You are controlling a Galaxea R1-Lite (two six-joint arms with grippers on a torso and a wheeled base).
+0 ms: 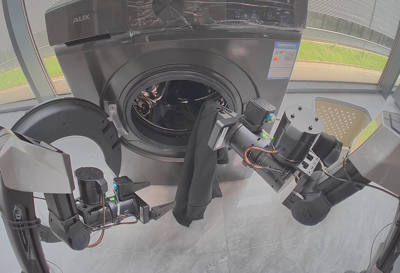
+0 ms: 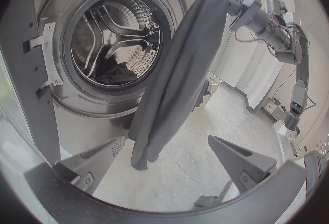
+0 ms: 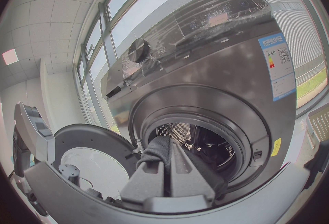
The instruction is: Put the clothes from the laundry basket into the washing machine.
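So the right gripper (image 3: 167, 163) is clamped tight on the top of a dark garment (image 1: 200, 169), right at the right-hand rim of the washing machine (image 1: 175, 48) opening. Most of the cloth hangs down outside over the lower front, its hem close above the floor (image 1: 258, 228). The door (image 1: 66, 123) is swung fully left and the rest of the opening is free, with another dark piece (image 2: 114, 75) lying in the drum. The left gripper (image 1: 161, 192) sits low with its jaws spread wide, just left of the hem and not touching it, and the laundry basket (image 1: 341, 117) is off to the right beyond the right arm.
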